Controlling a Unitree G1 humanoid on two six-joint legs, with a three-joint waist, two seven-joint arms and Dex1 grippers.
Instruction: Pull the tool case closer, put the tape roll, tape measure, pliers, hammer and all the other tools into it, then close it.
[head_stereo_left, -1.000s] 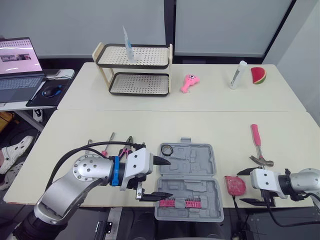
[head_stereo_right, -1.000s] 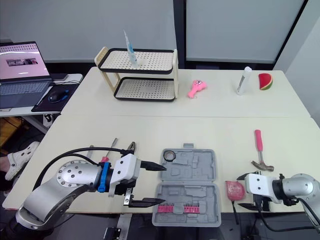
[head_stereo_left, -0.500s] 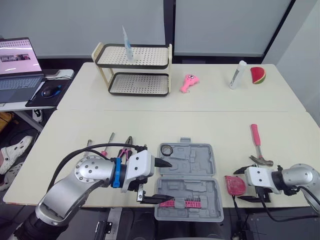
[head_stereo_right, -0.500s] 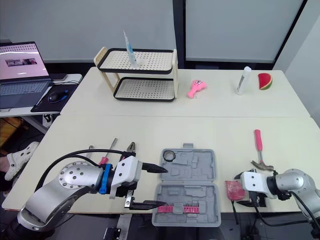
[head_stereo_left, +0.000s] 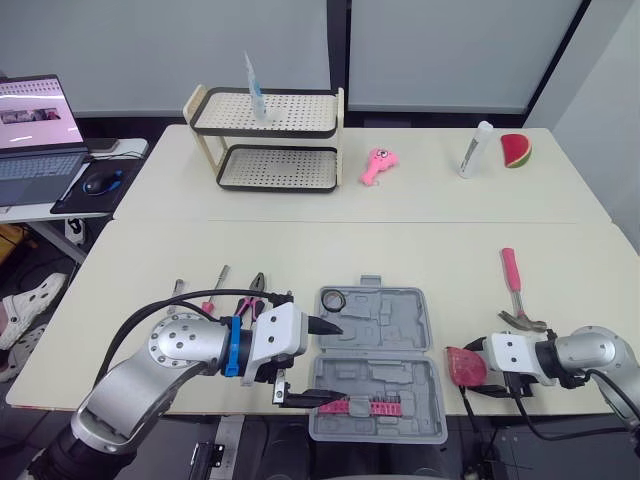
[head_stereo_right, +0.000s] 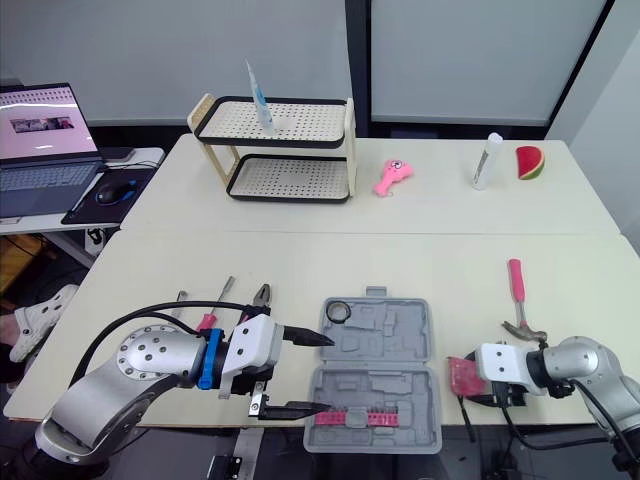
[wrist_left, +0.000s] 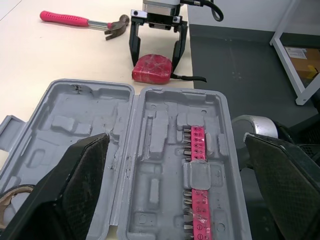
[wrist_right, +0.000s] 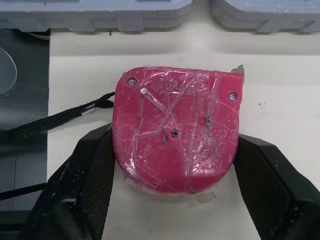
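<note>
Red plastic under crinkled clear film fills the gap between the right pincer's (wrist_left: 154, 62) fingers. This is the tape measure (wrist_right: 175, 132), lying flat on the bench (head_stereo_left: 420, 260) close to its near edge. The fingers stand spread on either side of it, hard against its flanks, and it is clamped between them.

The step in hand looks like the grasp. The jaws should stay squarely on the two flanks, low on the body so the slick film does not let it slip. The measure should be lifted clear before it goes sideways over the wall of the case (head_stereo_left: 390, 320), which lies open just ahead of the fingertips. The black strap (wrist_right: 55, 120) trails off to one side and could snag or drag, so it needs watching.

The measure's housing is a rounded square with a screw near two corners and one in the middle. A small metal tip shows at one corner.

The left pincer (head_stereo_left: 338, 358) hovers at the case's far side from the measure, wide open and empty. A pink bit strip (wrist_left: 194, 170) sits in the case's near half, and the tape roll (head_stereo_left: 333, 299) rests in a corner of the other half. The hammer (head_stereo_left: 515, 290) lies beyond the right pincer, and the pliers (head_stereo_left: 252, 290) and drivers lie beyond the left.
</note>
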